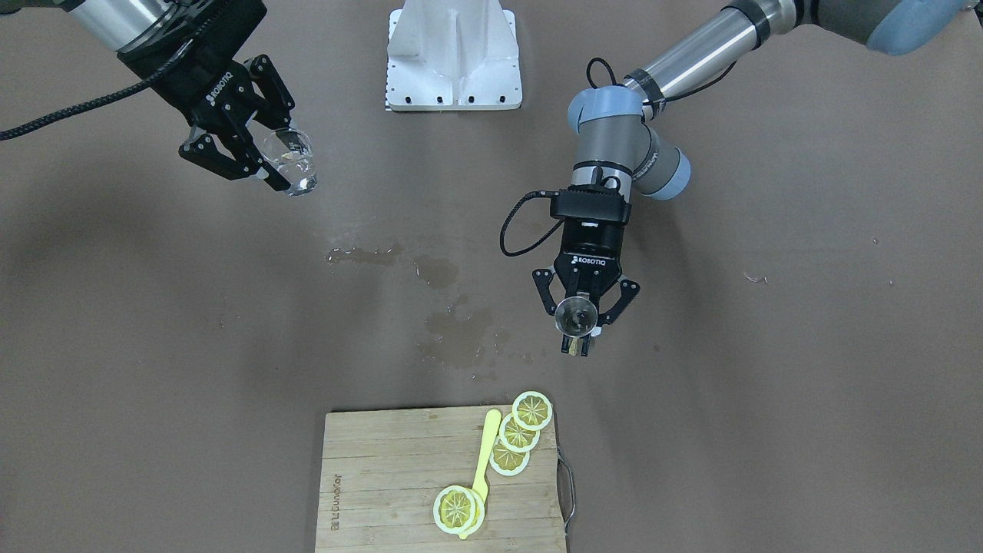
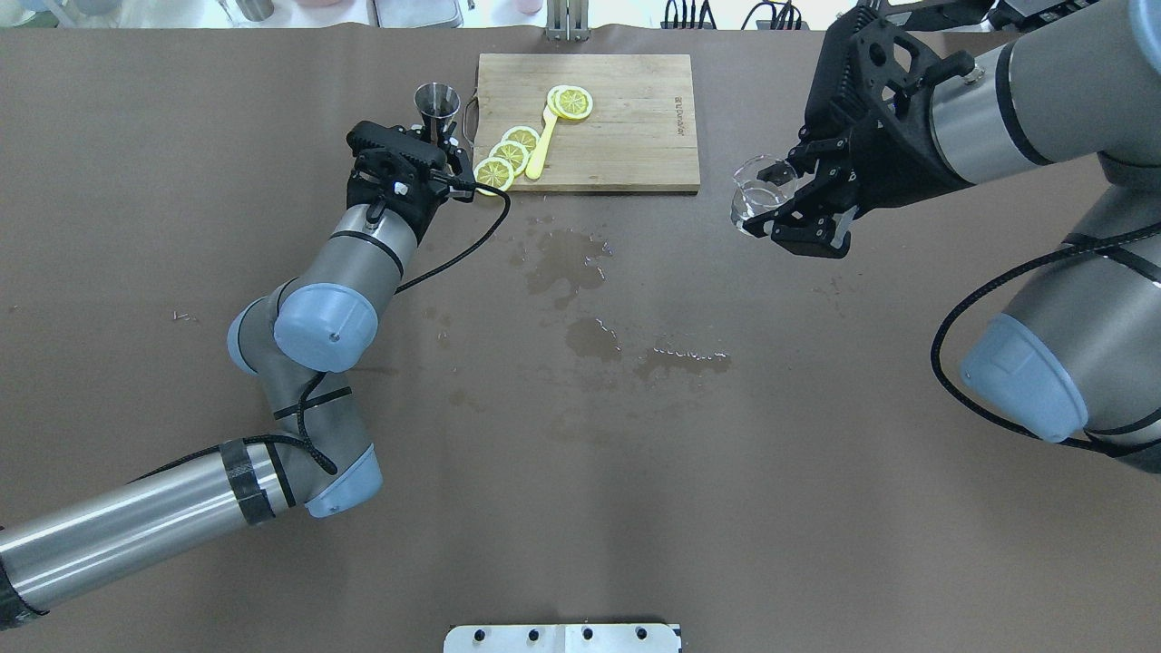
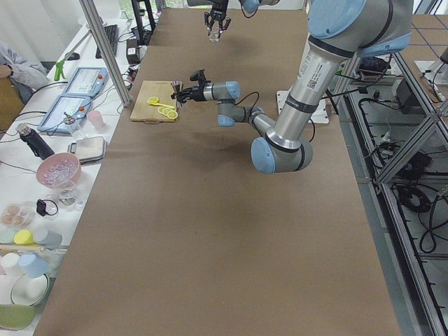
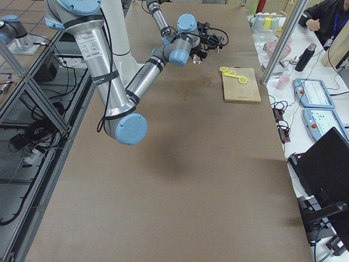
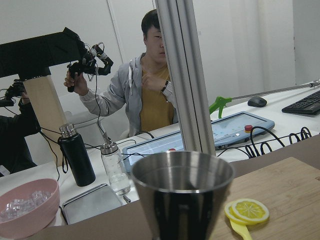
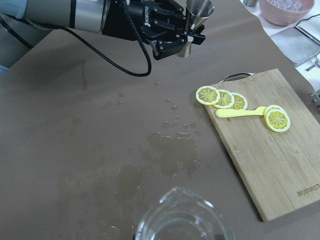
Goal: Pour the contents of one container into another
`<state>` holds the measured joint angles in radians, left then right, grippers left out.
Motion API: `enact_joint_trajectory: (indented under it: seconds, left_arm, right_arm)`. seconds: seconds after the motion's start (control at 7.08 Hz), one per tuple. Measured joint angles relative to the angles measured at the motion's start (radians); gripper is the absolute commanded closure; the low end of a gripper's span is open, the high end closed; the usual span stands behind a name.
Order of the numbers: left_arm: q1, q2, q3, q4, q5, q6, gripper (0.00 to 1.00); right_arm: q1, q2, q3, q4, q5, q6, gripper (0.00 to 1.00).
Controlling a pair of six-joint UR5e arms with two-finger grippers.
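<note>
Nearest us, clear glass spouted cup (image 6: 182, 220), clamped in right gripper (image 2: 789, 204), hangs at 2 o'clock of wet patches (image 2: 567, 263); left gripper (image 6: 182, 42) clamps steel conical jigger (image 6: 198, 12) at 11 o'clock. We judge the vessels well apart: tipping either now would miss.

Bamboo cutting board (image 1: 384, 461), lemon slices (image 1: 517, 435) and a yellow utensil (image 1: 485, 449) on it — wet patches (image 1: 461, 326) on the brown table (image 1: 768, 422)

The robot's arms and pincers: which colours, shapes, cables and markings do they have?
The left arm and the right arm are silver tubes with grey joints and pale blue caps. The left pincer and the right pincer are black, two-fingered, marked ROBOTIQ in white. A black cable runs from each wrist.
</note>
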<state>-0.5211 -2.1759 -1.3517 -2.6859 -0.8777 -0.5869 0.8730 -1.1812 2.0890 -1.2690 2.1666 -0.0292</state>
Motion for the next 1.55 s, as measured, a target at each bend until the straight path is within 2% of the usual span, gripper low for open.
enact_joint_trajectory:
  seconds: [0.85,1.55]
  left_arm:
    - [0.041,-0.002,0.004,-0.003,-0.014,0.002,1.00]
    - [0.076,-0.015,-0.040,-0.013,-0.023,0.003,1.00]
  right_arm:
    - [-0.045,-0.002,0.035,-0.042,-0.006,-0.007,1.00]
    - [-0.097,0.055,0.039,-0.148,-0.007,-0.019,1.00]
